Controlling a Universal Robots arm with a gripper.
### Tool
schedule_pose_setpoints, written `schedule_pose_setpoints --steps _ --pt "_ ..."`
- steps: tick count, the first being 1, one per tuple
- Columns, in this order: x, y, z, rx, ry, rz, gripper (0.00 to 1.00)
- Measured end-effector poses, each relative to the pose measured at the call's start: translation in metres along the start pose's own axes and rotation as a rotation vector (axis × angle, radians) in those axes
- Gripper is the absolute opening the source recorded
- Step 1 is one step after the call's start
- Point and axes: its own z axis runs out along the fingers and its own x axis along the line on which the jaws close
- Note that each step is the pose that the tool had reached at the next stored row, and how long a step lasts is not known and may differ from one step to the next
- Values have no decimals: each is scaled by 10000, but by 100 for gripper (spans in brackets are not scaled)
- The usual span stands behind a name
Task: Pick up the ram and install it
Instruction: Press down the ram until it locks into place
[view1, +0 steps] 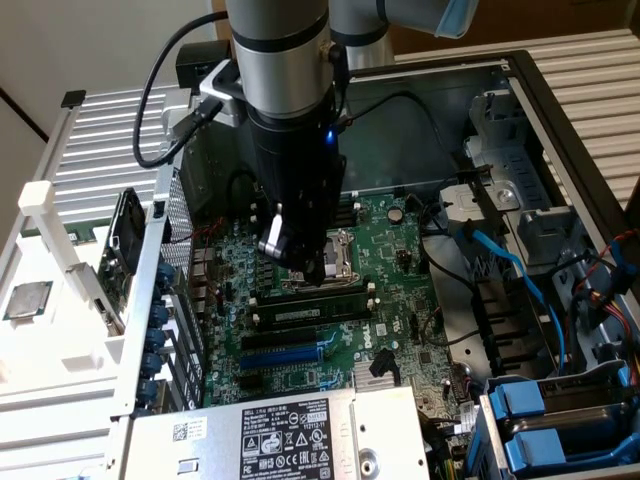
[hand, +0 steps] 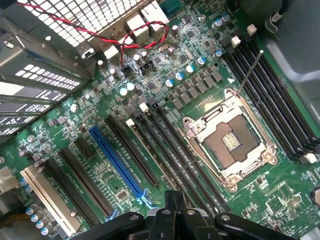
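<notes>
Exterior view: gripper (view1: 305, 262) fingers clenched, empty, hovering over mobo just above CPU socket (view1: 335, 255); ram (view1: 305, 312) already seated in slot (view1: 310, 297) below tip, so judge: press straight down, evenly, w/o tilt.

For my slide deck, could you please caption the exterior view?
Shut gripper poised over the motherboard's memory slots inside an open computer case.
</notes>
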Motion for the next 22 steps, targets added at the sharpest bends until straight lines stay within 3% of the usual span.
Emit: schedule_pose_setpoints --steps 22 --pt "0 0 -12 56 133 2535 11"
